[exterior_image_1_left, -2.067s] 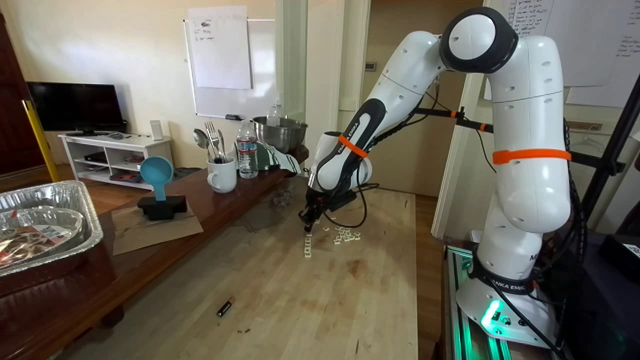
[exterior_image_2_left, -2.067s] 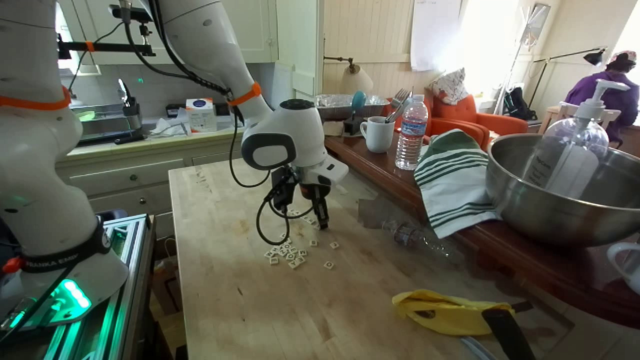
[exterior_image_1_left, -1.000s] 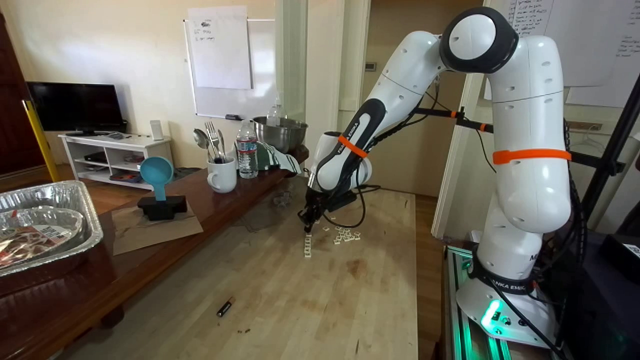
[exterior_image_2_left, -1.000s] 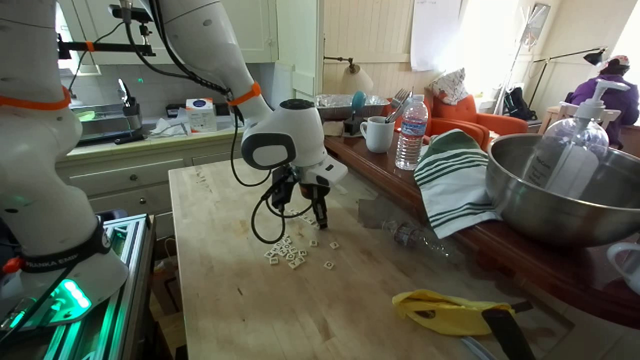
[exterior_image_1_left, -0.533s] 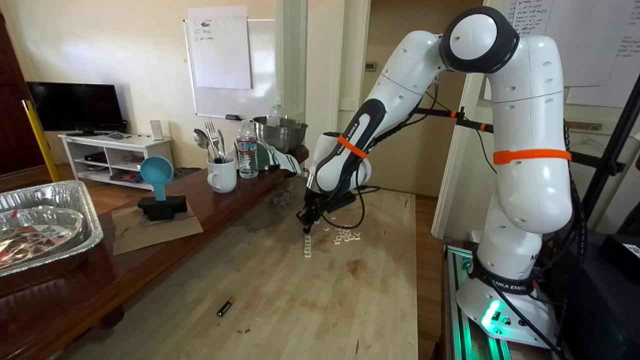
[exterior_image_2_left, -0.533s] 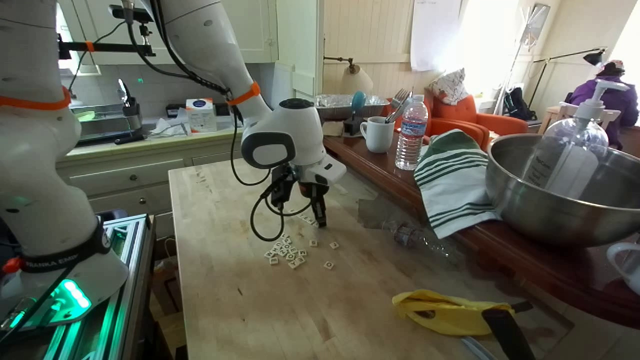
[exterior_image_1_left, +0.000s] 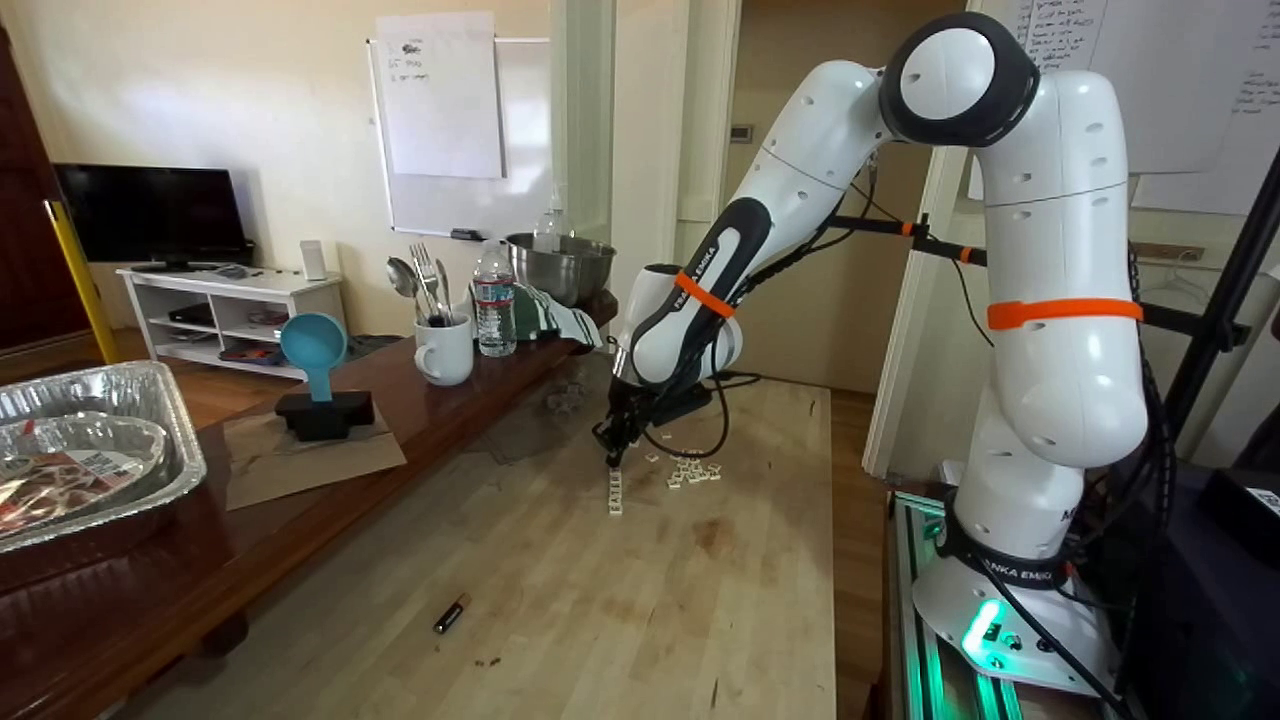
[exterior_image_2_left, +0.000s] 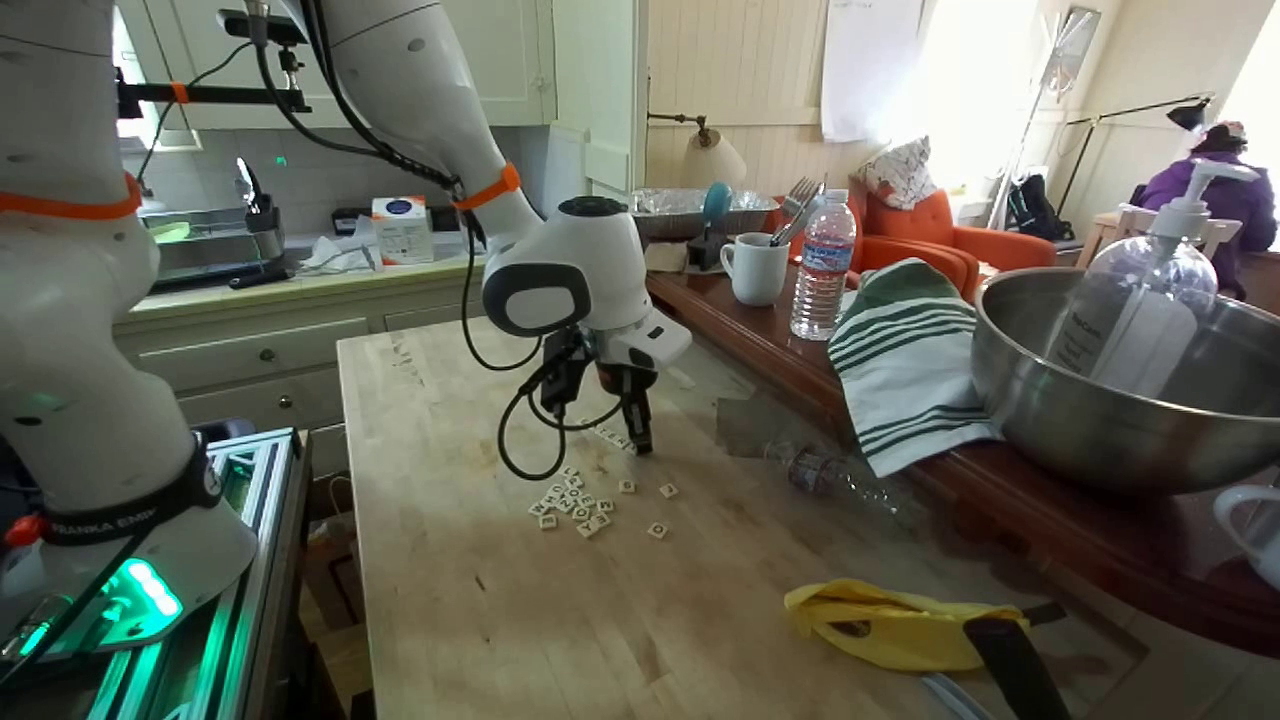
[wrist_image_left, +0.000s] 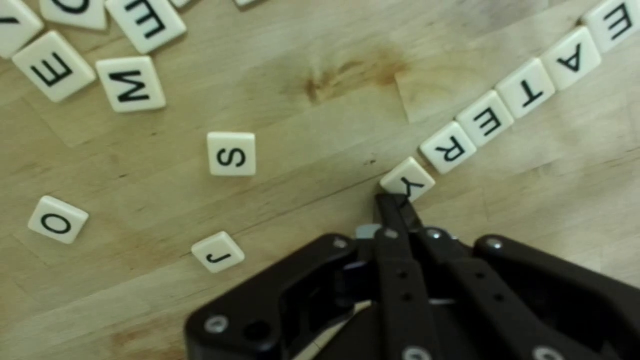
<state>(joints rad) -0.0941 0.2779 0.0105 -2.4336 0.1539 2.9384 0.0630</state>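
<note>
- My tool (wrist_image_left: 397, 201) is clenched, its two fingers pressed together with nothing visible between them; I judge that this makes a slim, stiff tip, suited to something as small as a letter tile.
- That tip overlaps one side of the Y tile (wrist_image_left: 407, 176) in the wrist view; whether it touches or hangs just above, I cannot tell.
- The Y lies face up, in line with the E-A-T-E-R tiles (wrist_image_left: 526, 88), a thin gap parting it from the R tile (wrist_image_left: 448, 148) (the letters stand roughly upside down in that view). Those five sit side against side, presumably so that they read as one word.
- On the desk (exterior_image_1_left: 700, 600), the row lies between the edge nearest my base (exterior_image_1_left: 1020, 612) and the edge along the dark wooden ledge (exterior_image_1_left: 480, 390).
- Loose tiles (exterior_image_2_left: 581, 514) lie jumbled on the base side of the row; the S tile (wrist_image_left: 231, 154), J tile (wrist_image_left: 218, 251) and O tile (wrist_image_left: 57, 220) lie singly, apart from them.
- In an exterior view, a battery (exterior_image_1_left: 451, 613) lies towards the ledge-side edge of the desk.
- Up on the ledge, a white mug (exterior_image_1_left: 444, 355) holds cutlery (exterior_image_1_left: 427, 272) on end, its wall propping the handles; a pump bottle (exterior_image_2_left: 1140, 340) sits inside a steel bowl (exterior_image_2_left: 1130, 435), probably just parked there.
</note>
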